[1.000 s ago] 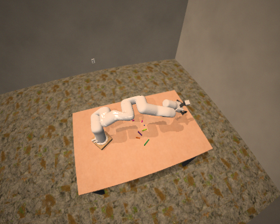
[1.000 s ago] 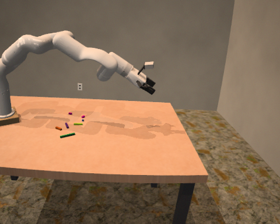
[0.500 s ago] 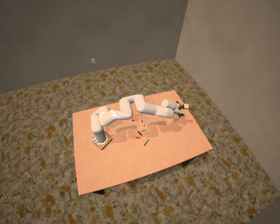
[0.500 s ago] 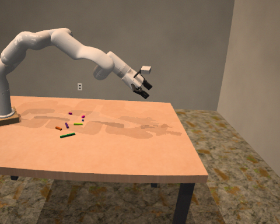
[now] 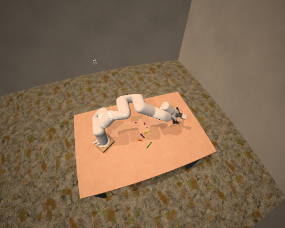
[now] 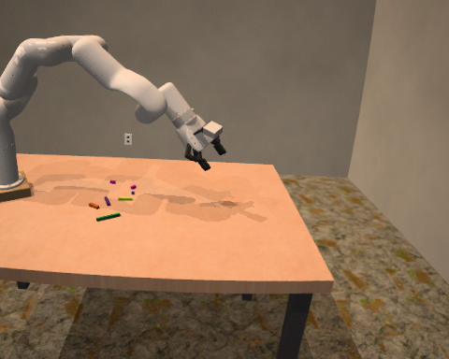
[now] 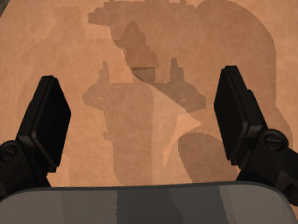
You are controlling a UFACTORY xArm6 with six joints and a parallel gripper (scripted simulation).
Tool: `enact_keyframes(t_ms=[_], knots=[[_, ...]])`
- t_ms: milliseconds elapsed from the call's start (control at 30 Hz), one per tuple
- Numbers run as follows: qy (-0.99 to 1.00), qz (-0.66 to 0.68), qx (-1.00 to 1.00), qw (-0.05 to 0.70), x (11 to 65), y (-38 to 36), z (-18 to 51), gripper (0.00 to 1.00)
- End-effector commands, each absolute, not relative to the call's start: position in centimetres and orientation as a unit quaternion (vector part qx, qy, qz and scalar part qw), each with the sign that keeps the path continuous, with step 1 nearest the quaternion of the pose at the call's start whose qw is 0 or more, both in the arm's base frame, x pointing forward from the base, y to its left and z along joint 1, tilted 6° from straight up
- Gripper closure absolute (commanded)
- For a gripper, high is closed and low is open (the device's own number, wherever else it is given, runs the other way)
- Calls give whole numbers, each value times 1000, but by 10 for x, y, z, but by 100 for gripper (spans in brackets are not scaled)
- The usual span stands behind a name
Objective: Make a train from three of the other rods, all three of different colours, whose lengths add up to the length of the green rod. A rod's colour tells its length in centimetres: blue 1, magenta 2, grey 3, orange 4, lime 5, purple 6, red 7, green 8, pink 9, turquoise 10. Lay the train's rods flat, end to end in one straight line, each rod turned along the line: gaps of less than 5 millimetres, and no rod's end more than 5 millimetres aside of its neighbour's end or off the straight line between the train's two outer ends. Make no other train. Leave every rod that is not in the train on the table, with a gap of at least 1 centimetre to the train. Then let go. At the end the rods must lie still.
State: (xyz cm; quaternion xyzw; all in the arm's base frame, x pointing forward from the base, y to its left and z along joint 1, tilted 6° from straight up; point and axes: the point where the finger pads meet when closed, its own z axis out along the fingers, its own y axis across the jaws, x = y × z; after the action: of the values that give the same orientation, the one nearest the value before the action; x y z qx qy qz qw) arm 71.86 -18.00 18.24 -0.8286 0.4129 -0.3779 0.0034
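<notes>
The rods lie in a loose cluster on the table, apart from each other. The green rod [image 6: 108,217] [image 5: 149,145] is nearest the front. Behind it are an orange rod [image 6: 94,206], a purple rod [image 6: 107,201], a lime rod [image 6: 125,198], a tiny blue rod [image 6: 133,193] and two short magenta rods [image 6: 112,181] [image 6: 133,187]. My gripper [image 6: 212,158] [image 5: 176,116] is open and empty. It hangs above the table's far side, well to the right of the cluster. The wrist view shows my open fingers over bare table and shadows, with no rod in sight.
The arm's base [image 6: 4,187] stands on a wooden block at the table's left end. The table's far edge runs well behind my gripper. A wall stands to the right of the table.
</notes>
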Motion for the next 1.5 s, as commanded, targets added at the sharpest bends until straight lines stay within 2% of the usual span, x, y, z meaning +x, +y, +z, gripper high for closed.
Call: enact_keyframes(t_ms=[0, 167, 200, 667, 733, 767, 1233, 1467], knots=[[478, -332, -813, 14, 678, -177, 168, 0], [512, -307, -802, 16, 658, -174, 158, 0], [541, -284, -792, 17, 638, -171, 148, 0], [657, -183, -731, 12, 545, -153, 108, 0], [657, -183, -731, 12, 545, -153, 108, 0], [679, -161, -716, 8, 524, -147, 100, 0], [765, -67, -640, -13, 428, -120, 67, 0], [775, -55, -629, -17, 415, -115, 63, 0]])
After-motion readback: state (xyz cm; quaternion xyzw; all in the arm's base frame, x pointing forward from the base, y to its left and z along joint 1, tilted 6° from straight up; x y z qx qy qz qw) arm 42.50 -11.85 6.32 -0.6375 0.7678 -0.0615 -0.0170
